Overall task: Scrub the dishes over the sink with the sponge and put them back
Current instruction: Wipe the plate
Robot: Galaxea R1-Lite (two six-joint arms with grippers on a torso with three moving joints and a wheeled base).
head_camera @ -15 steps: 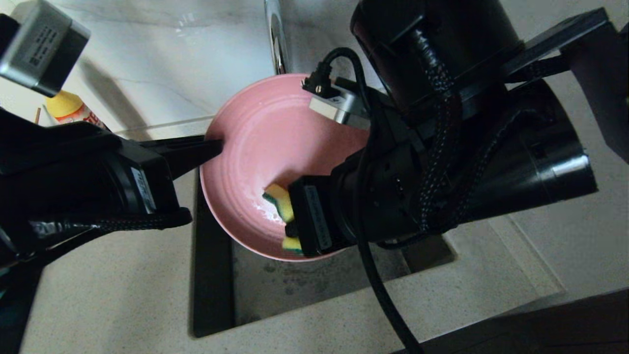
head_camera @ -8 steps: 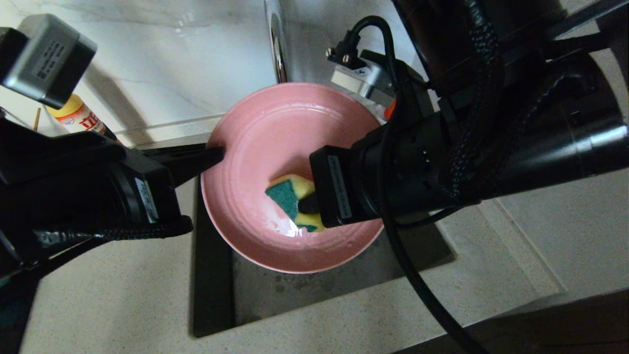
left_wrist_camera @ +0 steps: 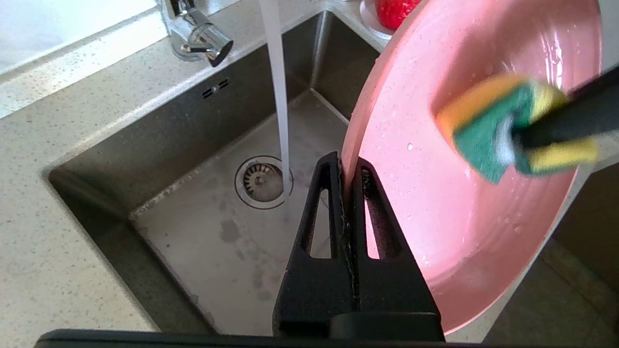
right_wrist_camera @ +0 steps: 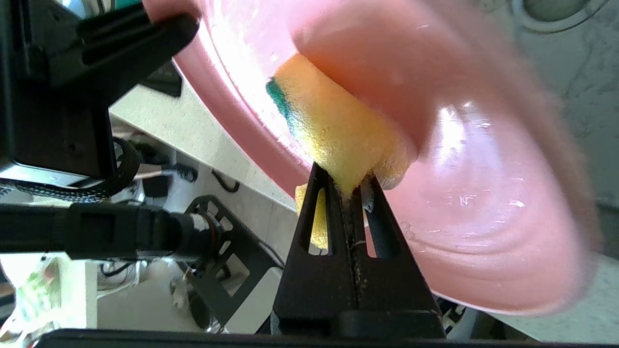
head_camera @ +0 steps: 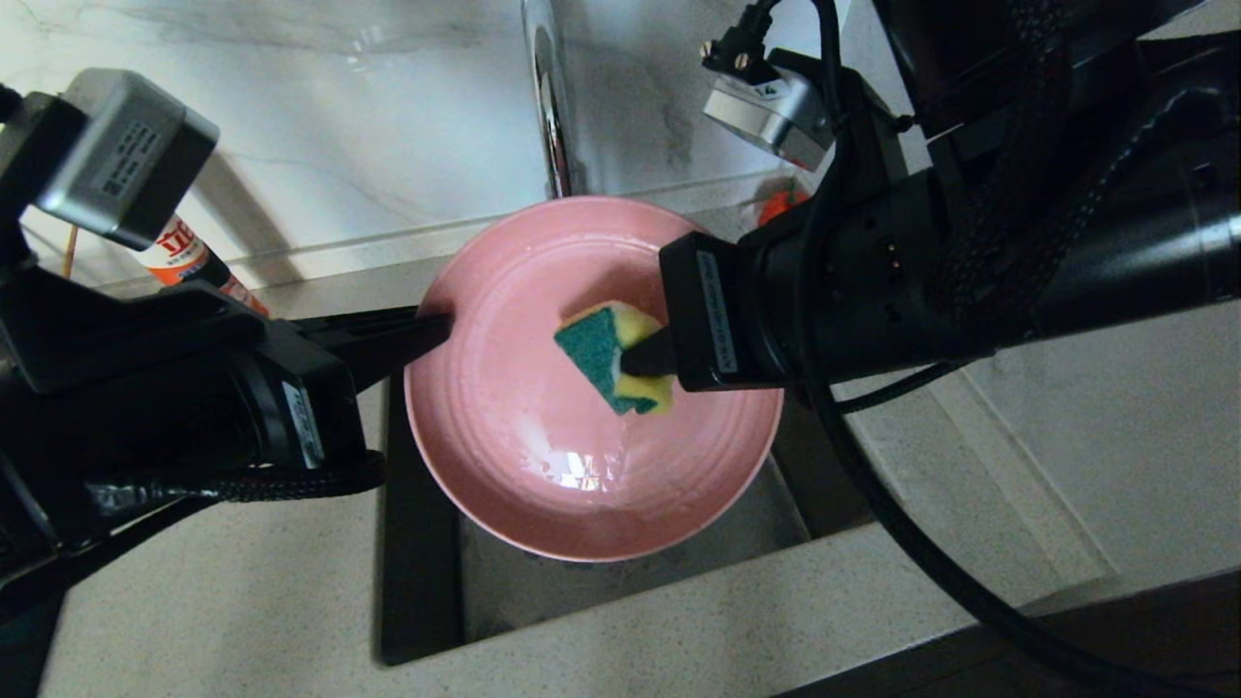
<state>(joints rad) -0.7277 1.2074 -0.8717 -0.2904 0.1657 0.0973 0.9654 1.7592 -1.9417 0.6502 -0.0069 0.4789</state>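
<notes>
The wet pink plate [head_camera: 543, 456] hangs tilted over the dark sink [head_camera: 417, 582]. My left gripper [head_camera: 441, 325] is shut on its left rim; in the left wrist view that gripper [left_wrist_camera: 347, 166] pinches the plate [left_wrist_camera: 435, 217] edge-on between both fingers. My right gripper [head_camera: 635, 364] is shut on the yellow and green sponge [head_camera: 606, 354], which presses against the plate's inner face right of its middle. From the right wrist the gripper [right_wrist_camera: 347, 186] squeezes the sponge [right_wrist_camera: 333, 130] against the plate [right_wrist_camera: 483, 193]. The sponge [left_wrist_camera: 488, 130] also shows blurred in the left wrist view. Bowl and chopsticks are out of view.
Water runs from the chrome faucet [left_wrist_camera: 198, 34] down to the drain strainer [left_wrist_camera: 261, 181]. A bottle with a red label [head_camera: 184, 252] stands on the counter at the back left. A red fruit [head_camera: 780, 204] lies behind the plate. Speckled countertop [head_camera: 242, 582] surrounds the sink.
My right gripper has carried the sponge from the plate's lower rim up and to the right across its face. The plate has shifted slightly down and right in the left gripper's hold.
</notes>
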